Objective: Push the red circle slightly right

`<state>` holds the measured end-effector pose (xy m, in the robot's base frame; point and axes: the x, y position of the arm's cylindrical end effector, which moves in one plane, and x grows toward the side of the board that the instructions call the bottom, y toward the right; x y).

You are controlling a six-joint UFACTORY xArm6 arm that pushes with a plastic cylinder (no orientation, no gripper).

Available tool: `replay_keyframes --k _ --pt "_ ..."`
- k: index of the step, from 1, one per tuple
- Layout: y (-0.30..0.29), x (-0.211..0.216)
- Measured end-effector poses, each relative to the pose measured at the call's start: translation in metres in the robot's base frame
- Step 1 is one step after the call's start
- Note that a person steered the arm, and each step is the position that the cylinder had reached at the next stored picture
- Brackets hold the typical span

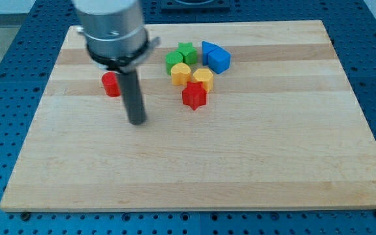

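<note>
No gripper on this rig, so nothing to call wide, narrow or holding; just the dark rod, and my tip [136,121] sits on the pale wooden bench [194,170], nearest the view's bottom; up and to the view's left of it, close but not touching, is the small red circle block [111,84], partly tucked behind the rod; over to the view's right is the cluster: red star block [194,96], then yellow heart-ish block [180,74] and yellow hexagon-ish block [203,78], then green block [173,61], green star block [187,51] and two blue blocks [215,57] at the far end
</note>
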<state>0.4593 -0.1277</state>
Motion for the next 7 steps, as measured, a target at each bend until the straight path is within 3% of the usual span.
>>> replay_keyframes --k 2,3,5,7 --pt "-0.115 -0.037" --pt "-0.129 -0.080" --pt "-0.104 -0.099" --pt "-0.055 -0.072"
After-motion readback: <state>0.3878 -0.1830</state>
